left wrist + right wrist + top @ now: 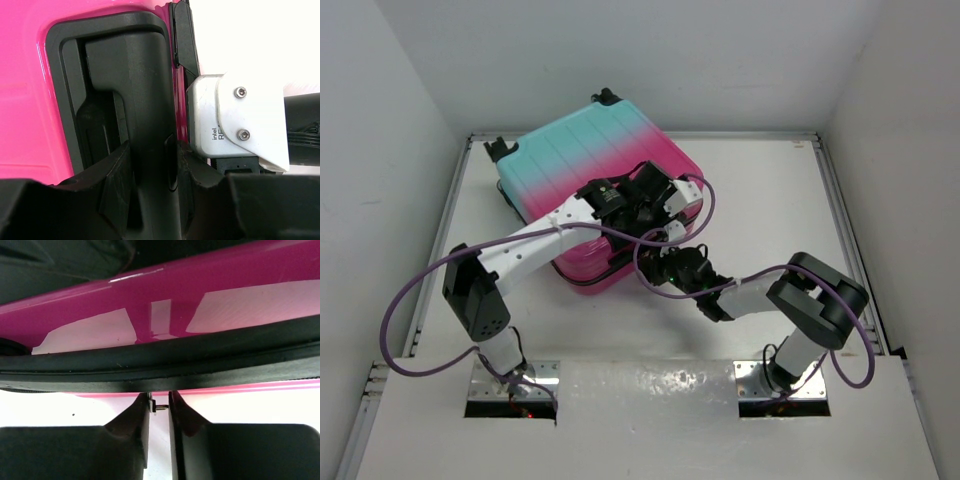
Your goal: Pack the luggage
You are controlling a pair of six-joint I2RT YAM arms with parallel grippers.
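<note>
The luggage (570,150) lies flat and closed on the white table, its ribbed shell fading from teal at the back to pink in front. My left gripper (655,197) reaches over the pink end. In the left wrist view the left gripper (152,150) has its fingers shut on either side of the black handle (145,90). My right gripper (658,266) is at the near pink edge. In the right wrist view the right gripper (159,401) sits just under the black zipper seam (160,372), its jaws nearly together on a small metal zipper pull (161,407).
The table (770,200) is boxed in by white walls on the left, back and right. Purple cables (410,300) loop off both arms. The right arm's white wrist camera (235,120) sits close beside the handle. The two grippers work within a hand's width of each other.
</note>
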